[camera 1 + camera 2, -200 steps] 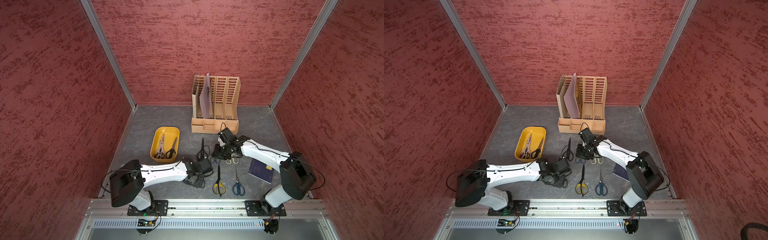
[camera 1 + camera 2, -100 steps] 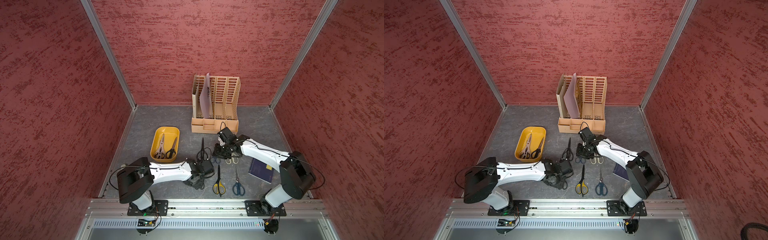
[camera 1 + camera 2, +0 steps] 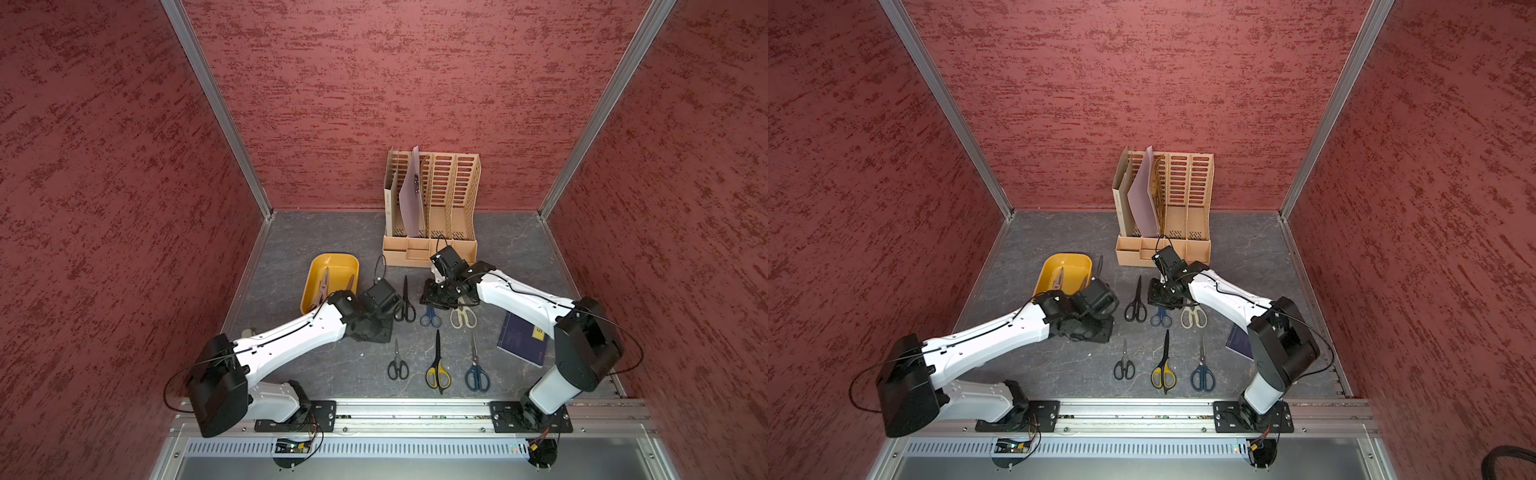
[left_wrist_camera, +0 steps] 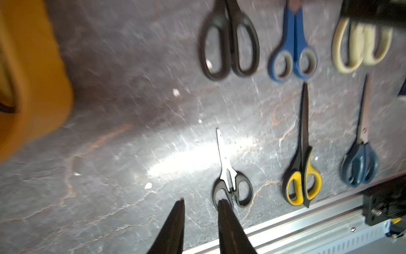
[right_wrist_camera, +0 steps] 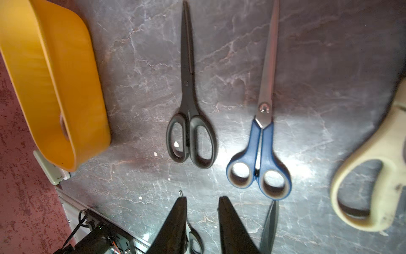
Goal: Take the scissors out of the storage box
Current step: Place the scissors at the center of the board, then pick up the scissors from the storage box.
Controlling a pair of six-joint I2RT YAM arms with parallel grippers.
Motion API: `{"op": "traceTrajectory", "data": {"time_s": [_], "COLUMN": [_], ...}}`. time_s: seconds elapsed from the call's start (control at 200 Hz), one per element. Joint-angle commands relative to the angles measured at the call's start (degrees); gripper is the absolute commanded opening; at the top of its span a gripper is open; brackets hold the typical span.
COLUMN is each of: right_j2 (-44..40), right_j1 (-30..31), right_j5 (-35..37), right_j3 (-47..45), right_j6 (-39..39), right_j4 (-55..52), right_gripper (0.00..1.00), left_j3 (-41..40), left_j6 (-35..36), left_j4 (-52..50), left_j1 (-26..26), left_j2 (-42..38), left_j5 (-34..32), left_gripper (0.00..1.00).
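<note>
The mustard-yellow storage box (image 3: 316, 272) (image 3: 1073, 262) sits at the left. Grey shears (image 3: 323, 286) lie in it, and a second pair beside them is partly hidden by my left arm. Several scissors lie on the table in two rows: black (image 3: 405, 303), blue (image 3: 430, 318), cream (image 3: 463, 318), small black (image 3: 397, 366) (image 4: 230, 184), yellow-and-black (image 3: 437, 370) and dark blue (image 3: 477, 372). My left gripper (image 4: 201, 202) (image 3: 379, 333) is open and empty, above and left of the small black pair. My right gripper (image 5: 202, 198) (image 3: 434, 298) is open and empty above the far row.
A tall tan slotted file organiser (image 3: 432, 208) stands at the back with a sheet in it. A dark blue notebook (image 3: 521, 338) lies at the right under my right arm. The metal rail (image 3: 415, 409) runs along the front edge.
My left gripper has opened, let go of the small black scissors near the front and drawn back towards the box. The right arm has barely moved.
</note>
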Motion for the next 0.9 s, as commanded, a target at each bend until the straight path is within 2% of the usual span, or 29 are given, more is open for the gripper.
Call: {"op": "traceTrajectory", "data": {"time_s": [0.0, 0.24, 0.421, 0.576, 0.897], "right_j2": [1.7, 7.9, 12.2, 15.6, 18.1], "right_j1": [0.4, 0.3, 0.1, -0.8, -5.0], "right_j5": [1.5, -1.0, -3.8, -5.6, -9.7], "right_j3": [3.2, 10.0, 14.1, 17.3, 19.4], "right_j6": [-2.1, -5.1, -7.3, -9.5, -11.9], "right_j4": [-2.3, -3.8, -4.4, -6.0, -6.1], "right_gripper": [0.29, 0.29, 0.29, 0.29, 0.29], "left_j3": [2.0, 2.5, 2.2, 3.5, 7.3], "left_j6": [7.5, 13.9, 16.1, 16.3, 14.7], "left_j4": [-5.5, -5.1, -1.1, 1.6, 3.1], "left_j1": [7.1, 26.0, 34.9, 37.8, 38.0], "left_j2": [-1.8, 0.7, 5.3, 10.7, 22.3], "left_j5": [2.1, 7.2, 7.9, 6.0, -2.7], "left_gripper": [0.31, 0.31, 0.3, 0.29, 0.29]}}
